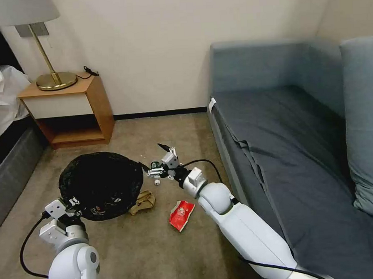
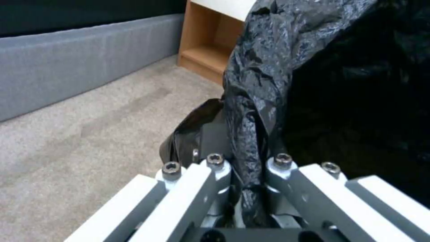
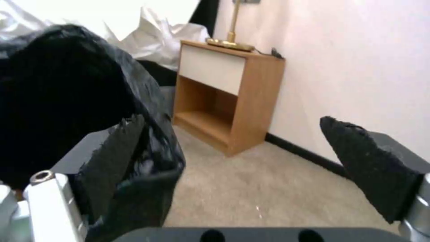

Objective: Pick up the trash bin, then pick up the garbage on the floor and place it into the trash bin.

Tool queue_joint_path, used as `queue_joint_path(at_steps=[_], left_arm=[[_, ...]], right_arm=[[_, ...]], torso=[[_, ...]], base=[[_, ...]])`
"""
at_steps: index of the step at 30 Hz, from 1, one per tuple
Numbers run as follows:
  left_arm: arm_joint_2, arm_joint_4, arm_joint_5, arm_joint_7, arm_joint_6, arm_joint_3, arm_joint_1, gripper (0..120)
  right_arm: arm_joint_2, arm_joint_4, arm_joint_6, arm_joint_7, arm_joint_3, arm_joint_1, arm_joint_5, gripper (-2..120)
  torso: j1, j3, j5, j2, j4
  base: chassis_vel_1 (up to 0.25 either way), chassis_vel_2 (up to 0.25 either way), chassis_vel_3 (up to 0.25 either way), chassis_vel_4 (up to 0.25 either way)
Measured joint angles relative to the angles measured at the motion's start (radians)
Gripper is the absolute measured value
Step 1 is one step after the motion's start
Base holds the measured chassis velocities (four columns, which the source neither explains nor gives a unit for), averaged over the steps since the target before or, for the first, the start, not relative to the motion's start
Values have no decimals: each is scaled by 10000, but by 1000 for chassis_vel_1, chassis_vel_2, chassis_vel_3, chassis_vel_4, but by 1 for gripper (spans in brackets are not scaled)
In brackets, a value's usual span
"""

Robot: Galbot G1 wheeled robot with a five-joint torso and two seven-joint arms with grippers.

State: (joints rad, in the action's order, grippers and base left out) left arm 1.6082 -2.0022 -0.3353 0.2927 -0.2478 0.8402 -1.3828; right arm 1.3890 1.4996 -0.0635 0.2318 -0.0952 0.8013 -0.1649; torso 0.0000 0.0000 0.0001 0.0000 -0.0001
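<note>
A: What is the room like?
B: Beige carpet floor (image 1: 138, 250), a grey sofa (image 1: 287, 151) filling the right of the frame, a wooden nightstand (image 1: 74, 112) with a brass lamp (image 1: 44, 51) at upper left, and a bed edge (image 1: 4, 165) on the far left.

A: And the trash bin?
B: The trash bin (image 1: 101, 183), its black bag crinkled over the rim, sits at centre left. The left tool (image 1: 73, 203) is closed narrow on its near rim; the left wrist view shows bag plastic pinched between the fingers (image 2: 215, 168).

A: The right tool?
B: The right tool (image 1: 154, 160) stands wide apart at the bin's right edge, above the carpet.

A: Any litter?
B: A tan paper bag (image 1: 142, 201) touches the bin's lower right; a red-and-white packet (image 1: 181, 214) lies just right of it.
</note>
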Motion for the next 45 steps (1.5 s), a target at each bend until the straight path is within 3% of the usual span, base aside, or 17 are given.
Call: queue_joint_path(at_steps=[16,45], left_arm=[[0,-24,0,-20,28,27,-132,4],[0,21,-43,-24,152,54,-393,4]], right_arm=[[-9,-475,-157,119,541,760,202,100],[374,-1906,-157,-193,593,890,419,100]], torso=[[0,0,-1,0,1],[0,0,-2,0,1]], base=[[0,0,0,0],[0,0,0,0]])
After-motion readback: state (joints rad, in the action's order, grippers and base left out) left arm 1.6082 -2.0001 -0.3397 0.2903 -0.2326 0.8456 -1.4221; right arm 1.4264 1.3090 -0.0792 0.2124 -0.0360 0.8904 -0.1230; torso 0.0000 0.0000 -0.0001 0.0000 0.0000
